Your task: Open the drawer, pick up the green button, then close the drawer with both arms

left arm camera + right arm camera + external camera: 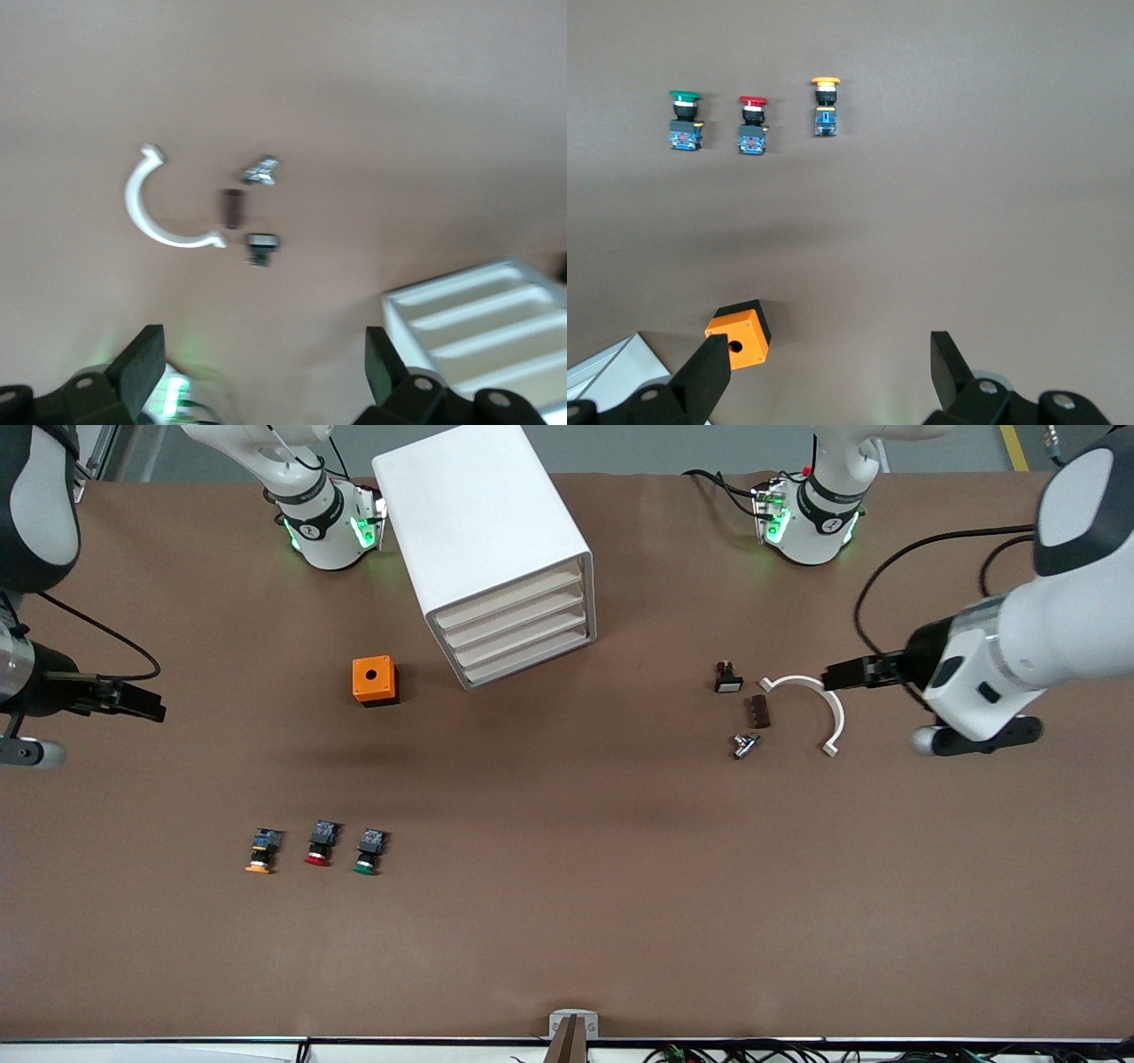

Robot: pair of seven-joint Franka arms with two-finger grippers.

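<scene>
Button (368,852) lies well apart from both open jaws.

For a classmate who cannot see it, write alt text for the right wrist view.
Three push buttons lie in a row on a brown table: a green-capped button, a red-capped button and an orange-capped button. Closer to the camera sit an orange cube with a hole and the open right gripper.

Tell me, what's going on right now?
Left gripper and right gripper open, empty, both moving above the table. Drawers all shut. Green button untouched. Nothing blocking.
</scene>
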